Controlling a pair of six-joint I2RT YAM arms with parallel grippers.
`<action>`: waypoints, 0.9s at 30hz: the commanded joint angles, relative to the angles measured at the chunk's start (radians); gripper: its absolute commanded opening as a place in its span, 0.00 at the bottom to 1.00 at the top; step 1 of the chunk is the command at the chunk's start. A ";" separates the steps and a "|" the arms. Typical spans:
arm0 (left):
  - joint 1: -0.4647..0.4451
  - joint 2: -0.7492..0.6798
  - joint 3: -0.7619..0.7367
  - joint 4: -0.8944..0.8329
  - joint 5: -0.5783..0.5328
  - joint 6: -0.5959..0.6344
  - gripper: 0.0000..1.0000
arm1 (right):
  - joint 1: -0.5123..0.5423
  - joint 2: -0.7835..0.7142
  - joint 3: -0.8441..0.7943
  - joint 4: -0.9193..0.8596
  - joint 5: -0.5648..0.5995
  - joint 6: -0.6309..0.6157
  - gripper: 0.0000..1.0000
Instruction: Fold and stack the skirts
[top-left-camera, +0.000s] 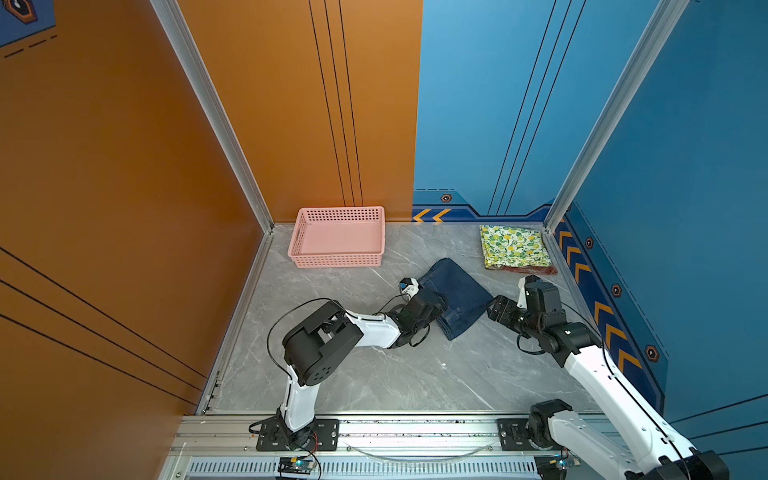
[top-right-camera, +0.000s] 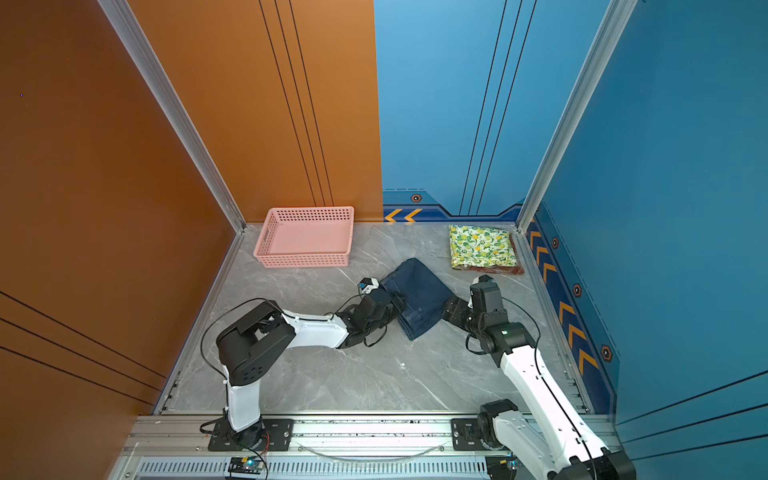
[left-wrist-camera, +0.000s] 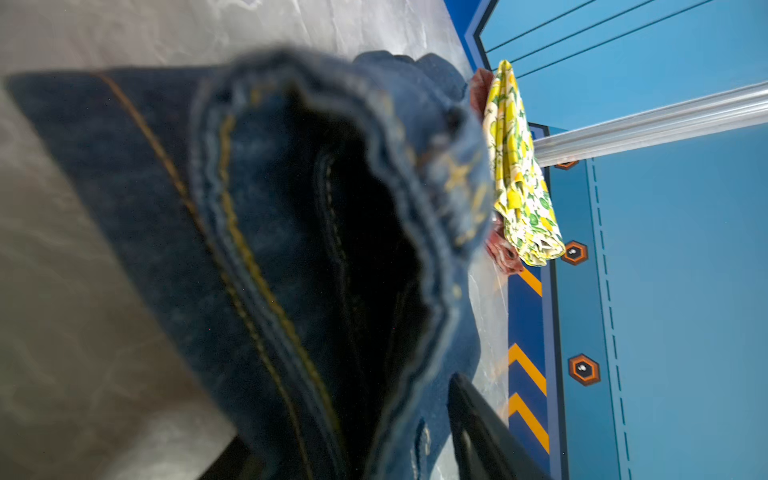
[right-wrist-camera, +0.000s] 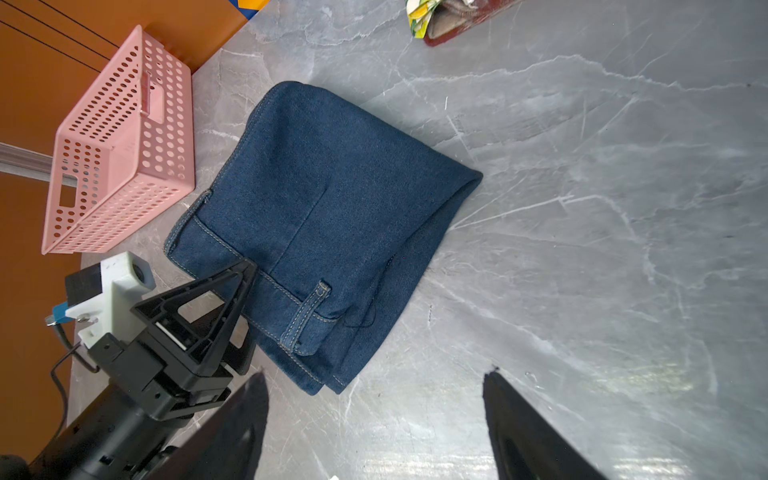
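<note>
We record a pink perforated basket standing upright on the grey marbled table, at its far left, close against the orange wall. This wall meets a blue wall behind the middle of the table. Two aluminium posts rise from the far corners. A dark band with orange chevrons runs along the foot of the blue wall, and hexagonal markers sit on it. An aluminium rail lies along the table's near edge. A small white speck lies on the table.
</note>
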 joint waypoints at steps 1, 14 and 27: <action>0.004 -0.071 0.059 -0.288 0.040 0.054 0.70 | 0.037 0.014 0.040 -0.035 0.043 -0.059 0.85; 0.199 -0.355 -0.145 -0.625 0.253 0.348 0.92 | 0.412 0.280 0.141 0.116 0.409 -0.404 1.00; 0.534 -0.675 -0.350 -0.695 0.404 0.419 0.94 | 0.643 0.829 0.418 0.087 0.780 -0.754 1.00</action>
